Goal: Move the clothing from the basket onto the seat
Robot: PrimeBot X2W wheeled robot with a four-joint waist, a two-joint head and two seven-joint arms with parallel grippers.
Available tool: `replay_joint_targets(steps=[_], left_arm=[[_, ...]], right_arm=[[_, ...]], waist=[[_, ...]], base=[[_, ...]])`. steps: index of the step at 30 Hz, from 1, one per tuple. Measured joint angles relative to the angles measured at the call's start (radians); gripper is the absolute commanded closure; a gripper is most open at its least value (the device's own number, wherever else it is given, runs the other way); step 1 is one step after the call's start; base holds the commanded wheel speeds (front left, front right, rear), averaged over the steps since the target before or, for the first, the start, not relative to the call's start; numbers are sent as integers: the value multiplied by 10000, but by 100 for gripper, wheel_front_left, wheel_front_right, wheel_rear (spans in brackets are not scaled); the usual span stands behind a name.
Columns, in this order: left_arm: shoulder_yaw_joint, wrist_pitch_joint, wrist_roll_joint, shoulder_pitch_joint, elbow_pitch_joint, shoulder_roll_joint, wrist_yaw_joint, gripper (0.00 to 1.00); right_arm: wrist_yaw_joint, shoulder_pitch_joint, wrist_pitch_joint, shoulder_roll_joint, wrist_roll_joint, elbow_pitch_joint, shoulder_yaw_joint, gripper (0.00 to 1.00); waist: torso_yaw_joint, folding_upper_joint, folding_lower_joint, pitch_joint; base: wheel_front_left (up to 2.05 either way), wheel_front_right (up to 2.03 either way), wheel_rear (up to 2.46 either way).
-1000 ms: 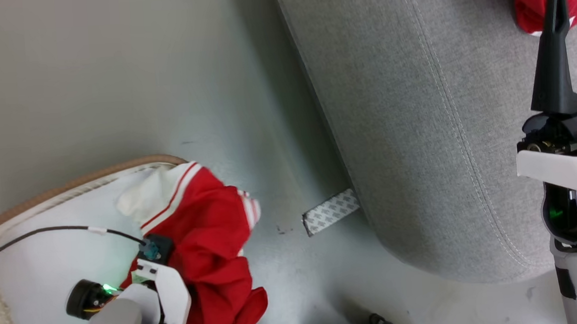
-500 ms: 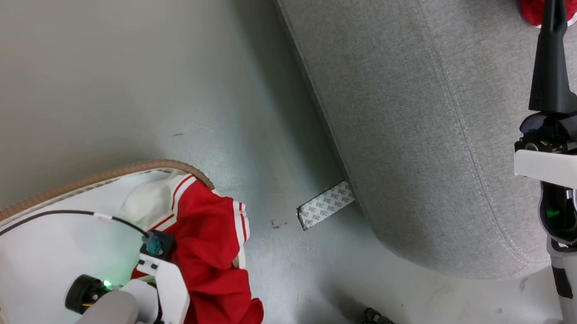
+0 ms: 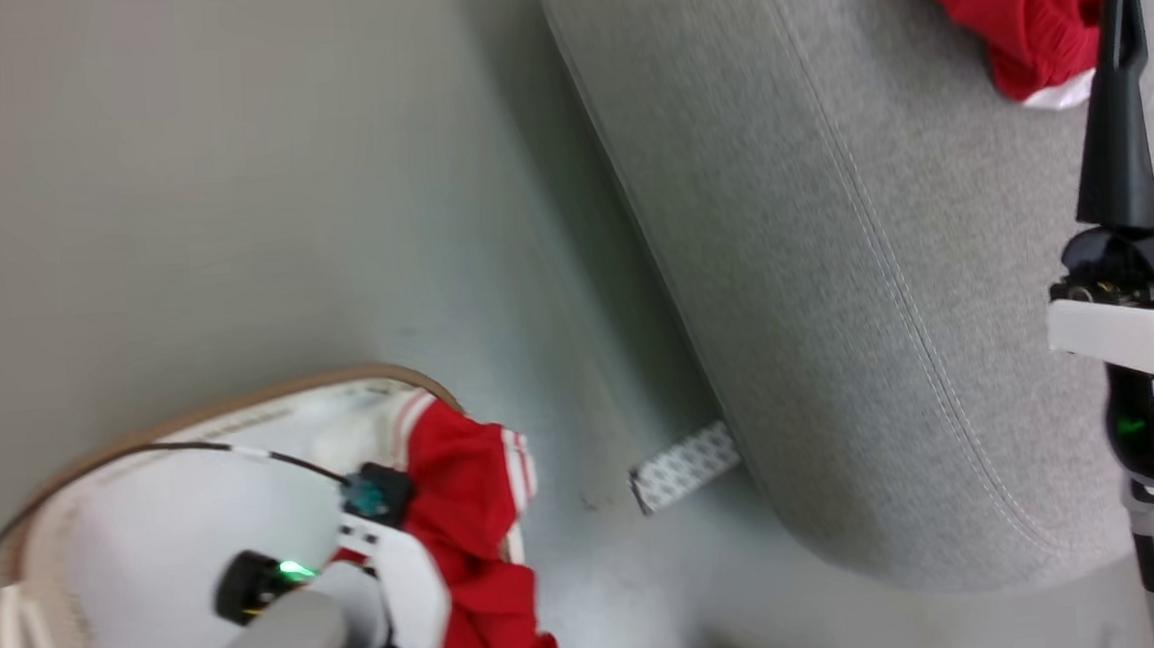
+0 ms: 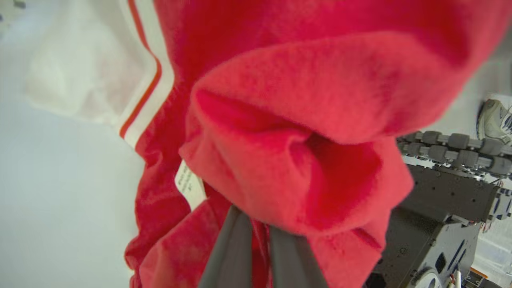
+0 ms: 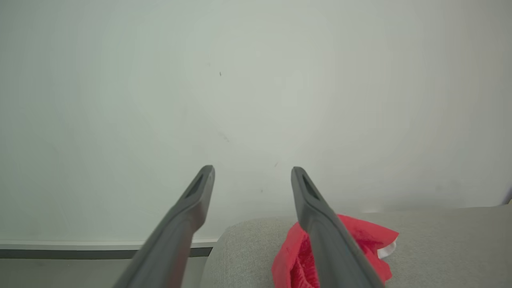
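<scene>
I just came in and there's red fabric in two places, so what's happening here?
A two-armed robot is shifting red clothing from a white basket to a grey seat. Its left claw is shut on a red garment with white striped trim, bunched up over the basket's edge on the side toward the seat. Another red garment lies on the seat. The right claw is open and holds nothing, poised by the seat close to that garment.
</scene>
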Motion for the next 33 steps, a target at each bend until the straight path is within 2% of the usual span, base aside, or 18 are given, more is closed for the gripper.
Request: replay_joint_targets(steps=[8,13,23,29,33], left_arm=[[-600,-1267,-915,485,-167,-821,0,100],[-974,-2034,-1354,848,-355,-1066,0,100],[-1191,-3708,-2052,1011,-895,-1149,0,100],[-817,-4184,-2088,774,-1624,-1007,12,100],[-280,-4263,-1687,453,-2575,-786,297,100]], right_arm=[[0,640,0,-729,-203,176,-111,0],[0,1197,0,-1139,-255,314,-157,0],[0,2175,0,-1480,-270,623,8,0],[0,2684,0,-1459,-65,713,174,0],[0,2942,0,-1438,-10,817,313,0]], waist=[[745,0,-1,-1680],[1269,0,-2,-2897],[2338,0,-3,-5047],[2875,0,-3,-5957],[3131,0,-3,-6421]], base=[[0,0,0],[0,0,0],[0,0,0],[0,0,0],[0,0,0]])
